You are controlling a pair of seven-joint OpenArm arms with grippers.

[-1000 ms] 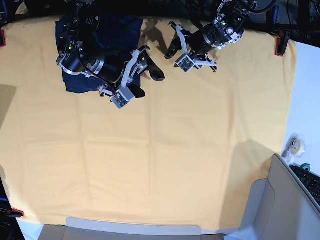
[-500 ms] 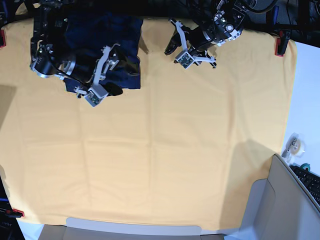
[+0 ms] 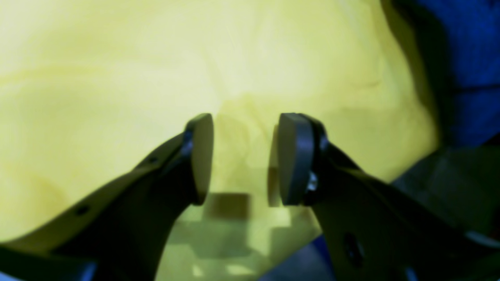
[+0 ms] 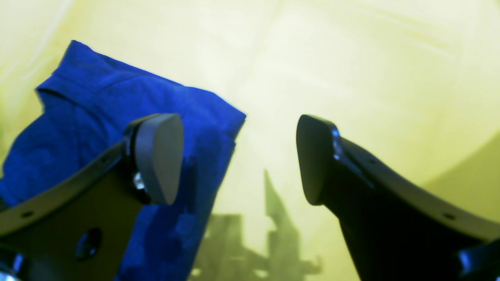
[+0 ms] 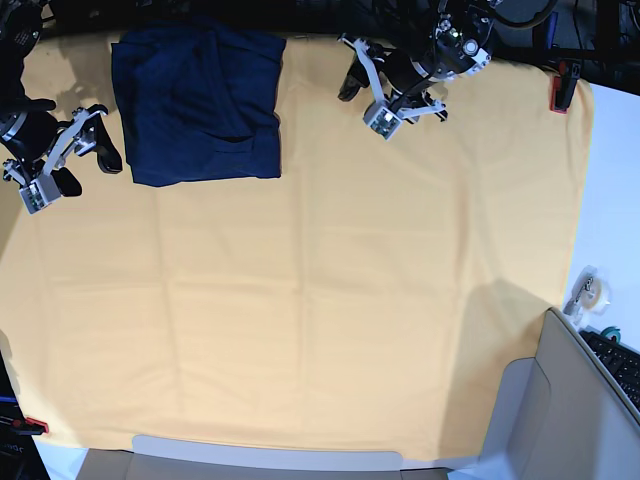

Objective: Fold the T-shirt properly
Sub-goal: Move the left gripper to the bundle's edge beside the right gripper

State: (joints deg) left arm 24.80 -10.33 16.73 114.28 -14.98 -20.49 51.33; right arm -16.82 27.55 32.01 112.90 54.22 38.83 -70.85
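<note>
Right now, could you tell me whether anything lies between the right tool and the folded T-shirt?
Nothing visible does. The right tool hangs open just beside the T-shirt, with only bare yellow cloth between them.

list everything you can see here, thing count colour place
T-shirt: one, dark navy, folded into a rectangle, far left part of the cloth
yellow cloth: one, covers the table
red clamps: three seen, at the cloth's edges
tape roll: one, pale, right of the cloth
keyboard: one, black, lower right corner
grey panel: one, lower right
left gripper: one, black and white, open, over the cloth right of the T-shirt
right gripper: one, black and white, open, left of the T-shirt
</note>
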